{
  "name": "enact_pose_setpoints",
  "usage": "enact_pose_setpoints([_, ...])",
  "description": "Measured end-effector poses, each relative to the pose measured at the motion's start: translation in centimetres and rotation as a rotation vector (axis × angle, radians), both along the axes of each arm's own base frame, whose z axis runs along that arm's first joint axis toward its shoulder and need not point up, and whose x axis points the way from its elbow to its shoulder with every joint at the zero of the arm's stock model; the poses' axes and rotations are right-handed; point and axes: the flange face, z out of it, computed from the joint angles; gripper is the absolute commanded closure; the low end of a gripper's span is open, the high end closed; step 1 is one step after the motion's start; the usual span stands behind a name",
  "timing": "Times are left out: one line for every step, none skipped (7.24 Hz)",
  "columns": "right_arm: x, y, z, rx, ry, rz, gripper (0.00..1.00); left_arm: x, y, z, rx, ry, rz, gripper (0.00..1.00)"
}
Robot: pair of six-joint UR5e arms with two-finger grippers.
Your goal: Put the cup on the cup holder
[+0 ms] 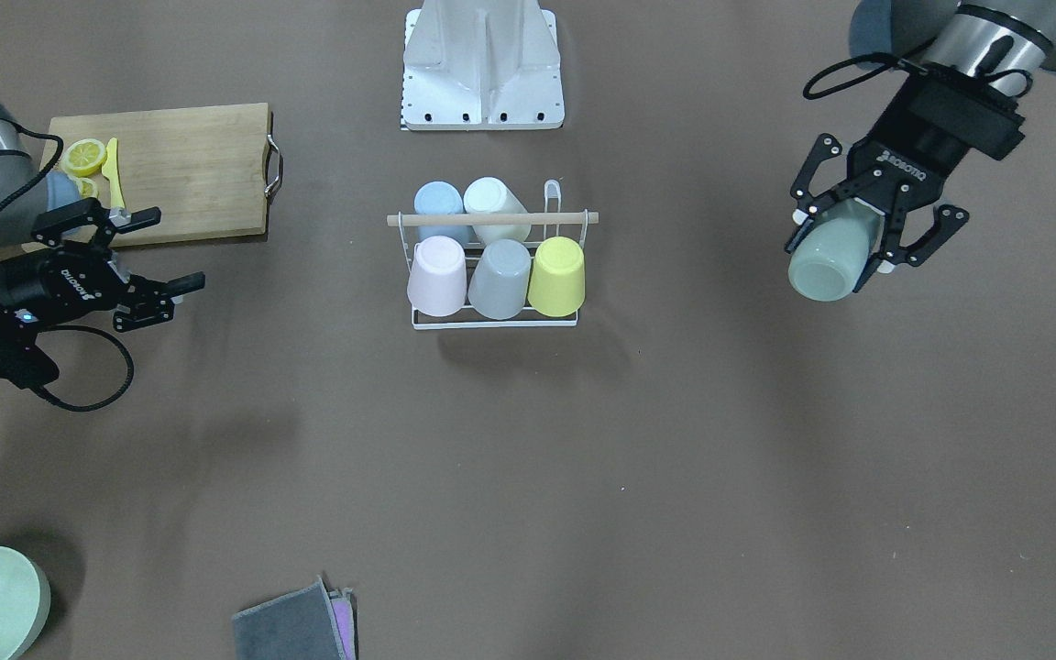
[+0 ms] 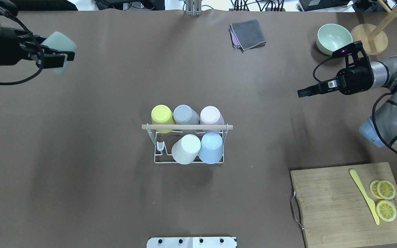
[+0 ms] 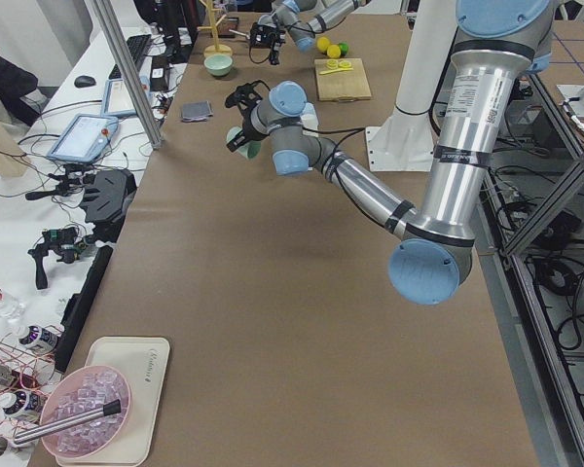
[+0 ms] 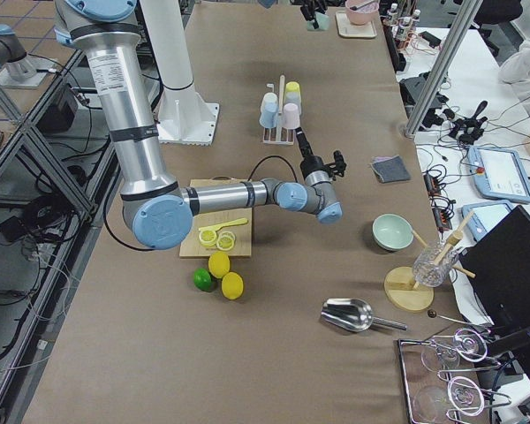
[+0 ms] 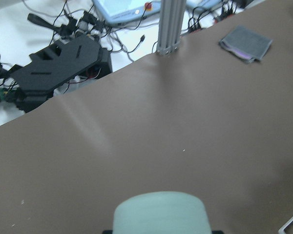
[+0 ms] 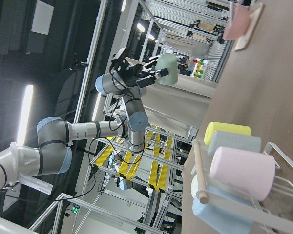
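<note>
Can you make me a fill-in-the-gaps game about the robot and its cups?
1. The left gripper holds a pale ____ cup up in the air.
2. The cup holder carries ____ cups.
3. Between the yellow cup and the pink cup sits a ____ one.
4. The right gripper is empty, and its jaws are ____.

Missing words: green; five; grey; open.
</note>
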Motion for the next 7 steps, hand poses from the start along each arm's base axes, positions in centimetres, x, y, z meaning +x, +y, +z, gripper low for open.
enact_pose_setpoints([2.5,-0.2,0.5,-0.081,0.132,-0.093,0.04,2.1,1.9,-1.1,0.066,0.084,-0.033,1.00])
enact_pose_setpoints([4.1,-0.3,0.6,-0.155,0.275,-0.174,0.01,4.4,4.0,-2.4,0.111,0.176,-0.061,1.00])
enact_pose_setpoints([5.1,-0.3,0.8,-0.205,0.414,-0.216,0.01,6.5,6.3,-3.4,0.142,0.255,-0.087,1.00])
enact_pose_setpoints([5.8,-0.1,1.3,-0.226,0.544,-0.230,0.01,9.0,8.6,-4.4,0.161,0.321,-0.117,1.00])
enact_pose_setpoints([6.2,0.2,1.9,-0.230,0.656,-0.238,0.05,11.7,11.0,-5.8,0.181,0.365,-0.162,1.00])
enact_pose_setpoints([6.4,0.8,2.7,-0.231,0.753,-0.250,0.05,13.6,13.3,-6.8,0.214,0.388,-0.215,1.00])
enact_pose_setpoints([6.6,1.6,4.1,-0.236,0.834,-0.265,0.07,14.4,15.6,-6.9,0.256,0.412,-0.272,1.00])
